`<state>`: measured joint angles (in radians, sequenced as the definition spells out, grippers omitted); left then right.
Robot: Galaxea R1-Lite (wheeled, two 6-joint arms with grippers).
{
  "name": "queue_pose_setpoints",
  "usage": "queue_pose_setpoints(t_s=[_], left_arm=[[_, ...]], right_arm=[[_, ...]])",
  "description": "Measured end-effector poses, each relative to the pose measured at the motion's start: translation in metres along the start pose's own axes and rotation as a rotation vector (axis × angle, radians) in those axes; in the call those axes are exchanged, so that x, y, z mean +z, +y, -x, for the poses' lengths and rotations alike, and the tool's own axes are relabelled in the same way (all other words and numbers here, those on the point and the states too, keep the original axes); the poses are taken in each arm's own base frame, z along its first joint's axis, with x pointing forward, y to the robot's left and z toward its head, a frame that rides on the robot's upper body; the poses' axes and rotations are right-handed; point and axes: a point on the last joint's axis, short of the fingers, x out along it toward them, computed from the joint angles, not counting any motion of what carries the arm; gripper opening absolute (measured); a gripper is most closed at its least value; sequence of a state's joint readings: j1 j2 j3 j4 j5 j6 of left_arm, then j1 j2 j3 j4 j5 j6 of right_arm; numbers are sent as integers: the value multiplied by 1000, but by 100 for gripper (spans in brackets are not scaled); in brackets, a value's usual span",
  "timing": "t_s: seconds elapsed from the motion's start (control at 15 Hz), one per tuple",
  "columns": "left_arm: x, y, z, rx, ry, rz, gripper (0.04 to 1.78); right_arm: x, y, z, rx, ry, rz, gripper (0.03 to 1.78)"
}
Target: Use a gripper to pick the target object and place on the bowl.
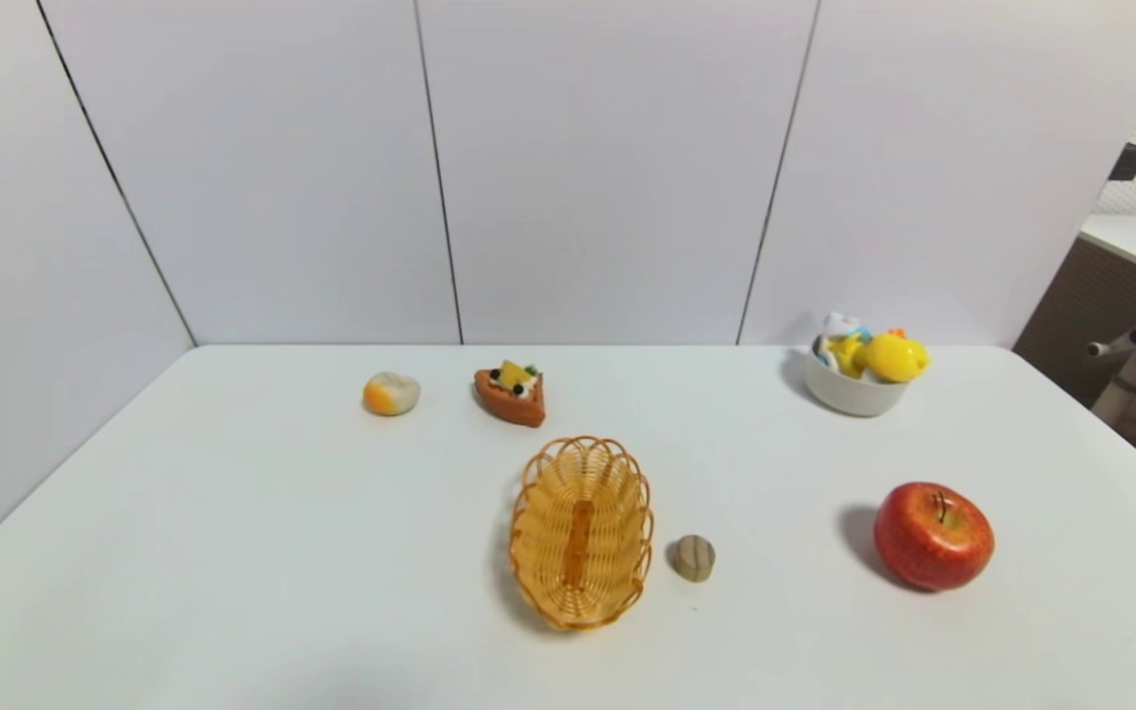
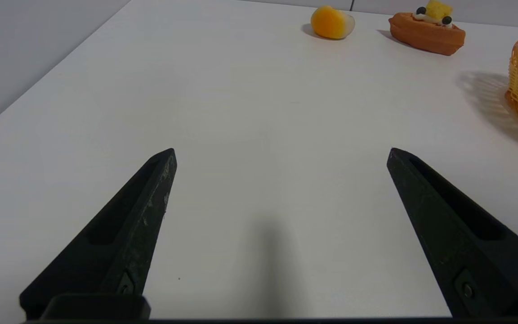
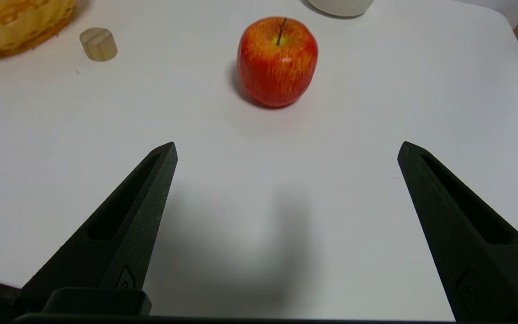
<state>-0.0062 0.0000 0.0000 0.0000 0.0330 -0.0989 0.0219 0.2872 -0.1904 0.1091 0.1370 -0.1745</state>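
Observation:
The yellow duck toy (image 1: 888,356) lies inside the off-white bowl (image 1: 852,394) at the far right of the table. Only the bowl's base (image 3: 341,5) shows in the right wrist view. My right gripper (image 3: 287,147) is open and empty over bare table, on the near side of a red apple (image 3: 277,60), far from the bowl. My left gripper (image 2: 281,153) is open and empty over bare table at the near left. Neither gripper shows in the head view.
An oval orange woven basket (image 1: 581,531) lies mid-table with a small wooden cylinder (image 1: 693,557) beside it. The apple (image 1: 934,535) stands near right. An orange-white lump (image 1: 390,393) and a toy cake slice (image 1: 511,394) sit at the far left.

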Motion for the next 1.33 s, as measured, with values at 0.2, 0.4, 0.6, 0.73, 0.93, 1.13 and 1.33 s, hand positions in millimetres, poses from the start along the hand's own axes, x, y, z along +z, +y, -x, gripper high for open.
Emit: queue_pose_setpoints(t_s=[0.2,0.4,0.6,0.73,0.93,1.13,1.33], left_arm=[[0,0,0,0,0,0,169],[0,0,0,0,0,0,169],[0,0,0,1,0,0,169],[0,0,0,1,0,0,169],[0,0,0,0,0,0,169],[0,0,0,1,0,0,169],[0,0,0,0,0,0,169]], right_arm=[[-28,5,3,-67,-93,1,169],[-43,6,6,-142,-151,6,169],[-47,7,7,-149,-185,8,170],[-48,7,7,-151,-189,-19,170],[-48,7,7,-153,-195,-47,170],[-48,7,7,-154,-195,-33,170],[-48,7,7,-154,-191,-31,170]])
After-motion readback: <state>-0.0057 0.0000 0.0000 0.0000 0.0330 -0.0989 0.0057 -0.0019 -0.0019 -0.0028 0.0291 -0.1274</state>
